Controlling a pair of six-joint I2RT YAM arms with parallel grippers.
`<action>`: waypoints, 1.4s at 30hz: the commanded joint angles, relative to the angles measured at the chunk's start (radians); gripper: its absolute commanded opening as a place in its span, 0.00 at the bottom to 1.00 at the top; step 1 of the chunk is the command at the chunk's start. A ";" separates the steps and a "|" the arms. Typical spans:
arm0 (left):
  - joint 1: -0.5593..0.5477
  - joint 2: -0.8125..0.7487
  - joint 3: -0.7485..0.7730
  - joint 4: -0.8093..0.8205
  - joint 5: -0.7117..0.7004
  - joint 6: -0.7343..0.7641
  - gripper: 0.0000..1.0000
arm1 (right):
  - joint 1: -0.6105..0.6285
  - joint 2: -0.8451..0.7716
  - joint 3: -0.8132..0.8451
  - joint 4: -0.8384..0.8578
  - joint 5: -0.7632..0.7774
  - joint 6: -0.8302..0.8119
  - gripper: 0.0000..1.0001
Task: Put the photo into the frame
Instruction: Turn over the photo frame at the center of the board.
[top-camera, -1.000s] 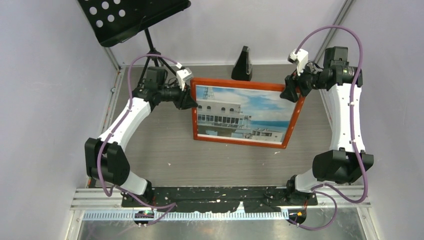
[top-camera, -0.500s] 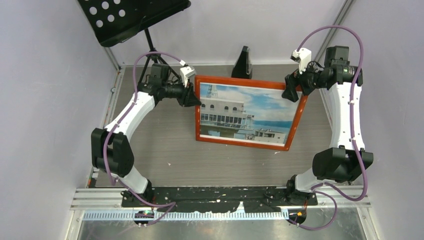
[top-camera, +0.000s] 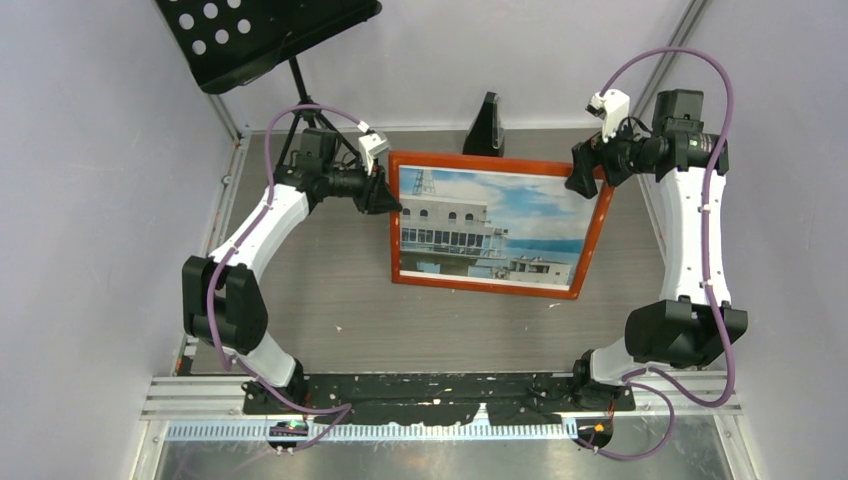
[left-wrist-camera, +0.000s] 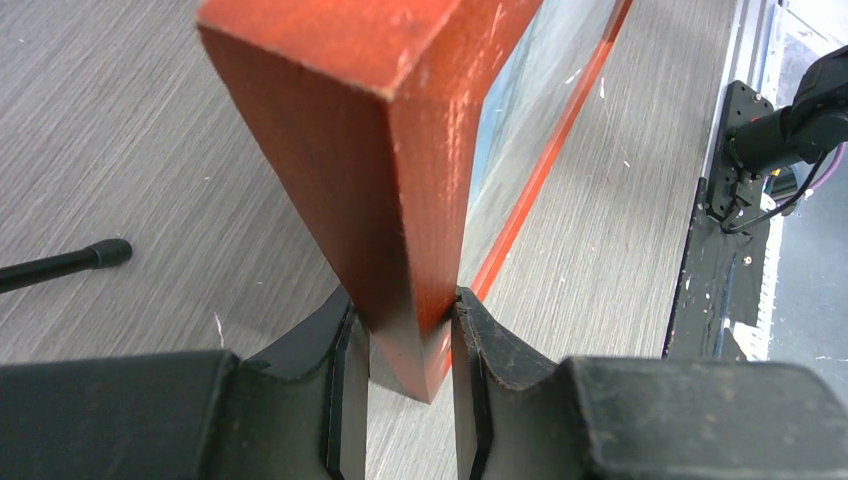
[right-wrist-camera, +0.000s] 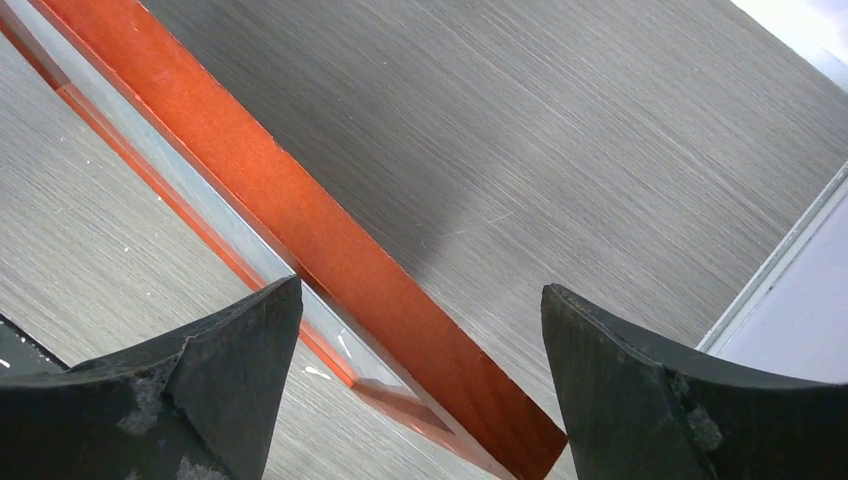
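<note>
The photo (top-camera: 495, 232) sits inside the frame (top-camera: 485, 287), with its white building, blue sky and water facing up. My left end effector (left-wrist-camera: 410, 320) is pinching the frame by its left rail, near the far corner. In my left wrist view the orange wood stands on edge between my fingers (left-wrist-camera: 340, 350), one pressed to each side, and the rest of the frame runs away from me across the grey bench (top-camera: 330, 280). I cannot tell whether the opposite rail rests on the bench. My right end effector (right-wrist-camera: 420, 290) hangs at the frame's far right corner with its fingers spread wide and the far rail ungripped between them. In my right wrist view the far rail runs slantwise through the gap, close to the left fingertip. Beyond the frame's far rail, between my two end effectors, a black wedge (top-camera: 486, 130) stands at the back of the bench. A black music stand (top-camera: 260, 35) rises behind my left end effector.
</note>
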 joint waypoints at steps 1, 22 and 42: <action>-0.003 0.010 -0.026 -0.025 -0.033 0.046 0.00 | -0.004 -0.069 0.041 0.056 -0.025 0.035 0.96; -0.003 0.004 -0.019 -0.029 -0.032 0.069 0.00 | 0.203 -0.109 -0.147 0.128 0.176 -0.152 0.95; -0.005 -0.001 -0.022 -0.041 -0.020 0.088 0.00 | 0.263 0.009 -0.251 0.295 0.335 -0.161 0.95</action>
